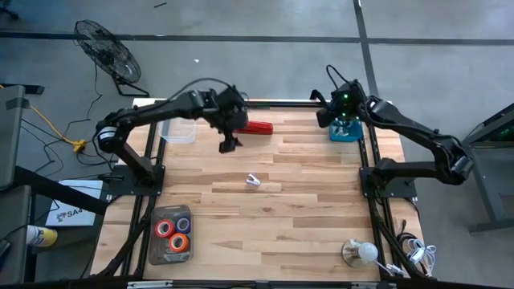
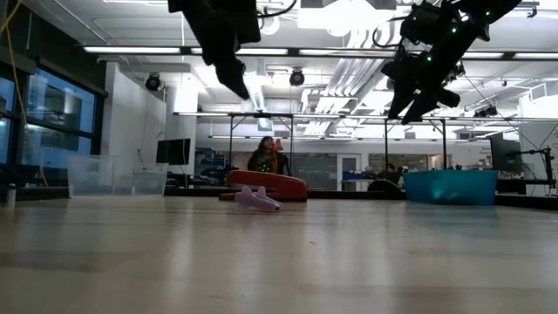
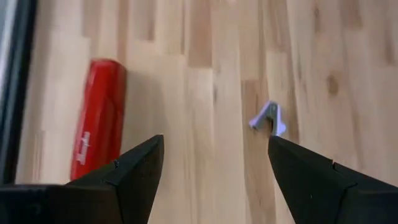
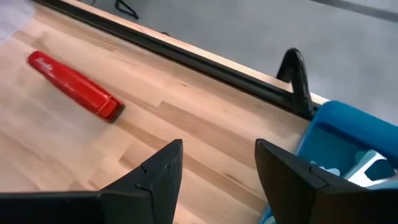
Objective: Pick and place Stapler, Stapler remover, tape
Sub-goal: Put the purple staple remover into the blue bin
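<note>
Hovering above the desk, the left gripper hangs just beside the near end of the stapler, touching nothing. Its fingers stand wide apart and hold nothing. The stapler lies flat near the desk's far edge, left of centre in the high view, with its long axis roughly parallel to that edge. A small pale staple remover lies alone near the desk's centre, well apart from the stapler and nearer the front.

The right gripper is raised at the far right corner, over a blue bin. Its fingers are parted and empty. A pale object lies inside the bin; its type cannot be told.

The tape rolls, red, orange and purple rings, sit in a dark tray at the front left corner. A clear container stands at the far left edge, beside the left arm. A person shows in the room beyond the desk.
</note>
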Tool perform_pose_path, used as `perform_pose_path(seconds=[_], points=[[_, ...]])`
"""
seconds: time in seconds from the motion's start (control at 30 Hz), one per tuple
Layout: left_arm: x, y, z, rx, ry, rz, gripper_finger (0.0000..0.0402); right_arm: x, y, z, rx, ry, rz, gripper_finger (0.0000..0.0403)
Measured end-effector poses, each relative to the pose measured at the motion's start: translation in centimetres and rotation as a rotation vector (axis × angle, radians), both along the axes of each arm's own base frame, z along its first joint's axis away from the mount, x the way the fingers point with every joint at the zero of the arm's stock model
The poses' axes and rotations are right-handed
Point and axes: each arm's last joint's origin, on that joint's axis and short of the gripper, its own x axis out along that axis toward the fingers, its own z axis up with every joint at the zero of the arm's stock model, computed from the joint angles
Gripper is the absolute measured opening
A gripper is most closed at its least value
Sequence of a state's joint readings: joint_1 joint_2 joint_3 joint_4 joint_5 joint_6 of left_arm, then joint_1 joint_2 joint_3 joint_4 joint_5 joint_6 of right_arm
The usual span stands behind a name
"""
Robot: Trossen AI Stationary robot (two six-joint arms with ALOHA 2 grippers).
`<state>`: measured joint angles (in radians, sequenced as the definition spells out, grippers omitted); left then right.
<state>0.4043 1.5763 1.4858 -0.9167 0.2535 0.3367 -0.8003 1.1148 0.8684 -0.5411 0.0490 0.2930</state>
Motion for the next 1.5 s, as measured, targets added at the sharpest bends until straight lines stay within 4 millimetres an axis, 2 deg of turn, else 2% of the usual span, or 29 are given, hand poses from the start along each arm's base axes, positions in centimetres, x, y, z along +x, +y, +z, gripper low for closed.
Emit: perform_pose_path(seconds=[0.2, 0.4, 0.7, 0.83, 1.0, 1.13, 1.37, 1.5], points=[[2.2, -3.3, -2.3, 0.04, 0.083, -0.085, 0.0285, 0.0, 0.9, 0.7, -0.034, -0.014, 0.06, 0.0193], [4.6, -6.5, -5.6, 0.017, 0.185, -0.194, 0.0285, 0.3, 1.7, 1.1, -0.036, -0.035, 0.119, 0.0193], [7.2, -9.5, -10.3, 0.026, 0.297, -0.284, 0.0285, 1.0, 2.7, 1.0, -0.028, -0.018, 0.178, 0.0193], [8.1, -10.1, -11.3, 0.072, 0.281, -0.314, 0.0285, 1.1, 2.9, 1.0, -0.03, -0.016, 0.189, 0.0193], [8.3, -10.0, -12.6, 0.107, 0.344, -0.292, 0.0285, 1.4, 3.2, 1.0, -0.029, -0.017, 0.206, 0.0193], [8.4, -9.9, -12.7, 0.117, 0.346, -0.283, 0.0288, 1.5, 3.4, 1.0, -0.027, -0.019, 0.211, 0.0193], [8.5, -9.5, -12.6, 0.238, 0.351, -0.215, 0.0349, 1.6, 3.4, 1.0, -0.027, -0.019, 0.211, 0.0193], [8.4, -9.6, -12.6, 0.242, 0.363, -0.259, 0.0376, 1.6, 3.4, 1.0, -0.029, -0.022, 0.211, 0.0193]])
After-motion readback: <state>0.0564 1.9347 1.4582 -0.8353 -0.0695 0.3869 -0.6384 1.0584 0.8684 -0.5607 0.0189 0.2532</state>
